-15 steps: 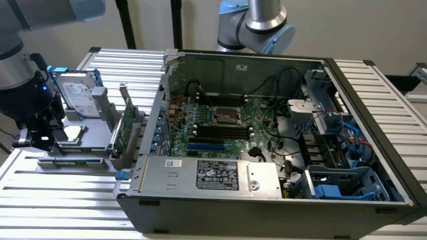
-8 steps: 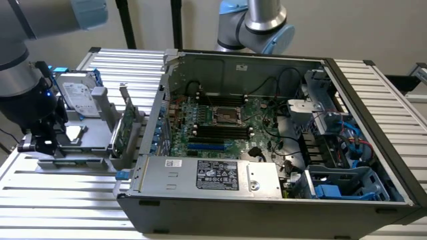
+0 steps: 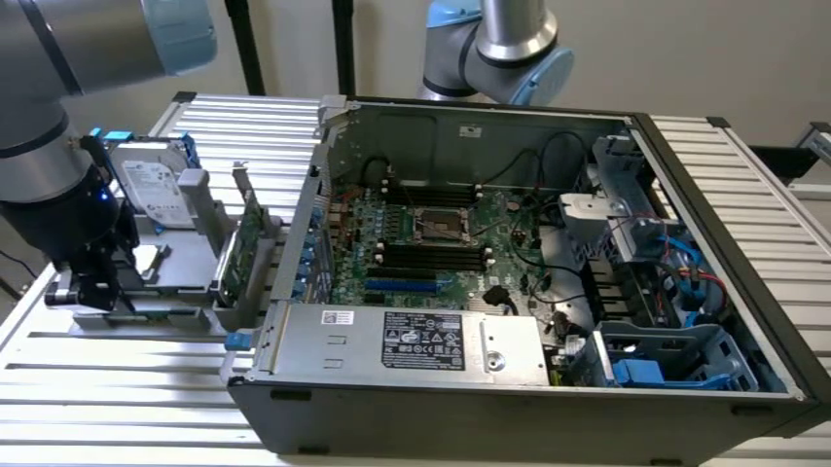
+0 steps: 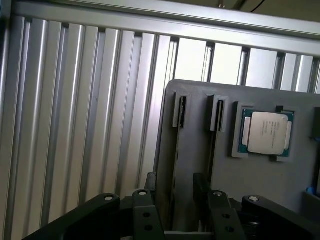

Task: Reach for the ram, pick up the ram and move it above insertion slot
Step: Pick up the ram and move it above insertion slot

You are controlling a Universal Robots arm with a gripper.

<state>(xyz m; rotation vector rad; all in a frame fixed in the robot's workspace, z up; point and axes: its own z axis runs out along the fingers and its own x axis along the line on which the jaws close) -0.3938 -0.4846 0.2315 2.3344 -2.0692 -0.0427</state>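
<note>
On the counter (image 3: 117,389) there are one open computer case (image 3: 520,413), one power supply (image 3: 325,341), one hard drive (image 3: 146,185), one green expansion card (image 3: 247,248), one processor chip (image 4: 267,132), two narrow holder slots (image 4: 182,111), two robot arms (image 3: 39,146) and one pincer (image 4: 175,200).

my gripper (image 4: 175,186) hangs over the grey holder (image 4: 195,160), fingers (image 4: 150,184) spread apart either side of a narrow slot (image 4: 182,111). a silver processor chip (image 4: 267,132) sits in its recess; the ribbed metal table (image 4: 75,110) lies beside.
</note>
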